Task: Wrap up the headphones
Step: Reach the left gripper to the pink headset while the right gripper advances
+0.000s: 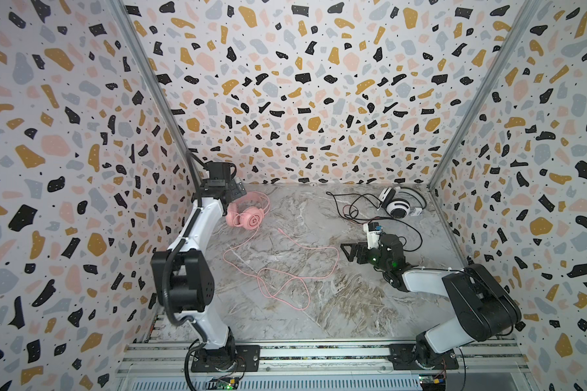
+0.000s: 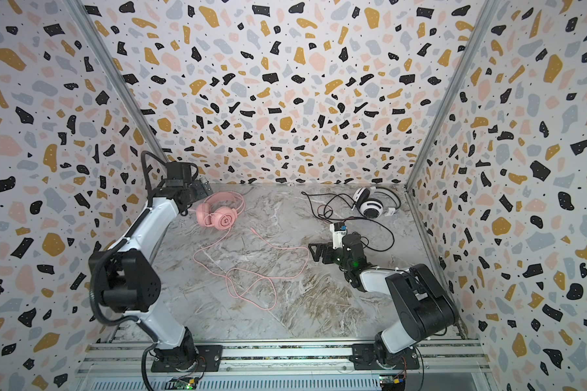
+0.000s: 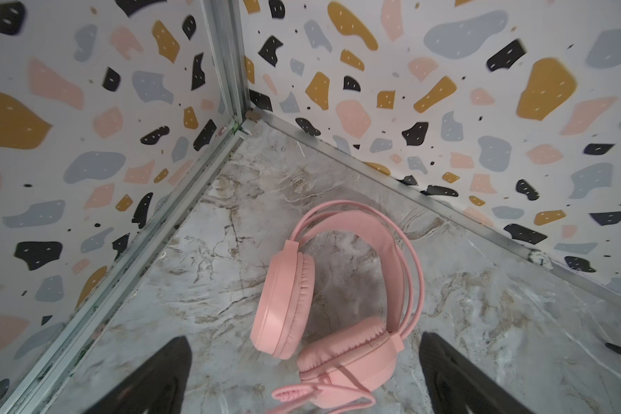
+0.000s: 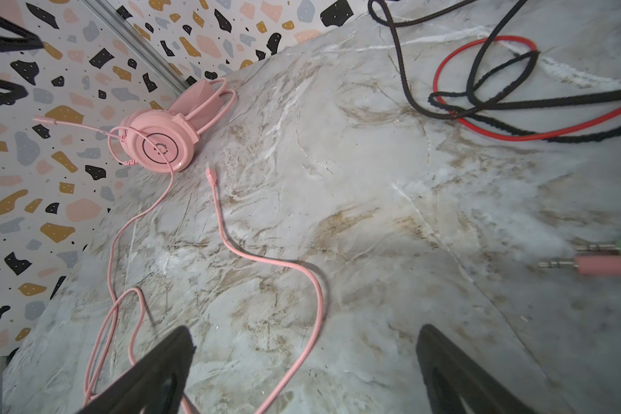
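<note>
2 headsets, neither wrapped, cords loose on the marble tabletop (image 1: 319, 304). Pink headset (image 1: 248, 213) sits in the far-left corner with 1 ear cup on edge and its headband arching toward the back wall. Left gripper (image 3: 305, 340) hangs right over it, jaws spread wide and holding nothing. In the left wrist view the cups lie between the fingers, so the left arm is the near one. Pink cord (image 1: 285, 270) runs from the headset toward mid-table in loose loops, and its plug end (image 4: 208, 168) lies back near the cup. Right gripper (image 1: 351, 254), also wide apart and empty, points left beside that cord. White-and-black headset (image 1: 399, 203) is in the far-right corner, black and red cords (image 4: 481, 89) tangled beside it. My read: left pins the pink headset, right gathers cord.
</note>
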Robot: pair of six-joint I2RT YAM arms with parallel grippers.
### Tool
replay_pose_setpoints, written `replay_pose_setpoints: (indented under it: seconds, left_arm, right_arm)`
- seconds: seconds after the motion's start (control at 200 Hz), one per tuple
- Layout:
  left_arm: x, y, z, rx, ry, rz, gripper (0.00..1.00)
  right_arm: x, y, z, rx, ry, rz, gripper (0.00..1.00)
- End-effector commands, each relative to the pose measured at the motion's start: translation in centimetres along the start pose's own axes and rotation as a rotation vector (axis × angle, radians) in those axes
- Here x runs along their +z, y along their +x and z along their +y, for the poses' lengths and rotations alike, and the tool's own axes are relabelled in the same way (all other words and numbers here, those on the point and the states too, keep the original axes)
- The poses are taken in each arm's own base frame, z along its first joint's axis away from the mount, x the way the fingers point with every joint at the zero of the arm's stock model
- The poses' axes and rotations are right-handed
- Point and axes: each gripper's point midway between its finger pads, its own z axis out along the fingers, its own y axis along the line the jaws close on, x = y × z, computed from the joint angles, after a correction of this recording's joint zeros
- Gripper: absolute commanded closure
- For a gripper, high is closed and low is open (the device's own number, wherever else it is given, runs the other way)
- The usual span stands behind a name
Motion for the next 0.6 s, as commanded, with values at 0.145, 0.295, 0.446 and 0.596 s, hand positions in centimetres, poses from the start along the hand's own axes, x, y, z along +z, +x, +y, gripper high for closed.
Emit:
replay_pose_setpoints:
  seconds: [0.145,0.295,0.446,0.596]
  left_arm:
    - [5.8,1.2,1.8,0.080,-0.043,0.216,0.00]
    - [10.2,4.5,1.5,0.083,0.026,0.390,0.04]
    - [12.2,8.3,1.9,0.080,0.030,0.489,0.11]
    - [11.3,10.9,1.3,0.026,0.092,0.519,0.20]
  right_arm:
    - [1.2,-0.3,1.5,-0.014,-0.057,0.042,0.00]
    - [1.8,0.3,1.7,-0.012,-0.066,0.075,0.00]
    - [2.3,0.8,2.2,-0.008,-0.086,0.099,0.01]
    - [2.5,1.1,2.6,-0.013,-0.097,0.121,0.01]
